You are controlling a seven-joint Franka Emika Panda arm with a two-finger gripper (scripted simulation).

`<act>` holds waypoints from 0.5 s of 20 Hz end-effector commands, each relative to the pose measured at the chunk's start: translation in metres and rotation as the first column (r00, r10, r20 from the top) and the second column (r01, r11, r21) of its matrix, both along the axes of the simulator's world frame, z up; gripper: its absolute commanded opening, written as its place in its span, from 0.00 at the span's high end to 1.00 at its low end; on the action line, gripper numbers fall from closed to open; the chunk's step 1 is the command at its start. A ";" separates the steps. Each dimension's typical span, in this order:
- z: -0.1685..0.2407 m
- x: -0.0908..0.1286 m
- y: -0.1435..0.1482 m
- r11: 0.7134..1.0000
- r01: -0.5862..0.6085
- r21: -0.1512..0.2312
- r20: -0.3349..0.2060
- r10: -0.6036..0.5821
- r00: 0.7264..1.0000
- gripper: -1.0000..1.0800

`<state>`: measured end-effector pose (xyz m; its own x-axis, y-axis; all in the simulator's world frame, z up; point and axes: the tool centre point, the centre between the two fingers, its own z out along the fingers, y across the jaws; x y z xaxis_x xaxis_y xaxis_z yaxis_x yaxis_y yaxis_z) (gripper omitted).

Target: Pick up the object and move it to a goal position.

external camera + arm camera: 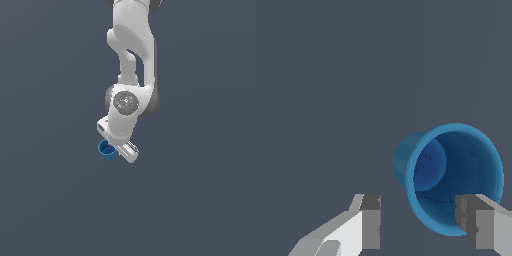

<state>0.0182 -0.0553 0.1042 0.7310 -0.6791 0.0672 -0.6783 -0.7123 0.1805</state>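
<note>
Exterior view: white Franka arm with its white two-finger gripper point(121, 148) hangs over a plain dark grey-blue floor point(50, 200), no edges or corners visible to place things by. The small blue round cup with darker blue inside point(106, 150) sits at the gripper's lower end, on the exterior view's left of it, partly covered by the hand body; contact cannot be judged here. Wrist view: the cup point(451, 175) seems to stand upright, open mouth facing the camera, base seen deep inside. The gripper point(421, 222) is spread wide, one grey-padded finger point(370, 222) well clear of the cup, the other finger point(476, 225) overlapping the cup's rim in the picture, touching or just in front, cannot tell. The cup is off-centre, toward that second finger, not held. Step looks like approach and alignment before the grasp. Next move likely calls for shifting sideways so the cup sits between the fingers, descending, then closing. No goal marker shows in either view. Finger bases are cut off at the wrist frame's edge.
</note>
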 end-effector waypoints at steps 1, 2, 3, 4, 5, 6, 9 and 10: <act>-0.003 0.000 -0.001 1.000 0.028 -0.012 0.003 -0.028 1.000 0.38; -0.004 0.001 -0.001 0.999 0.036 -0.015 0.004 -0.036 0.999 0.38; -0.005 0.001 -0.001 0.999 0.043 -0.018 0.004 -0.043 0.999 0.38; -0.005 0.001 -0.002 0.999 0.049 -0.021 0.005 -0.049 0.999 0.38; -0.006 0.001 -0.002 0.998 0.054 -0.023 0.006 -0.054 0.999 0.38; -0.006 0.001 -0.002 0.998 0.057 -0.024 0.006 -0.057 0.998 0.38; -0.007 0.001 -0.002 0.998 0.062 -0.027 0.007 -0.062 0.998 0.38; -0.007 0.001 -0.002 0.998 0.059 -0.025 0.006 -0.058 0.998 0.38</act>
<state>0.0190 -0.0571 0.0973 0.6898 -0.7186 0.0884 -0.7195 -0.6667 0.1944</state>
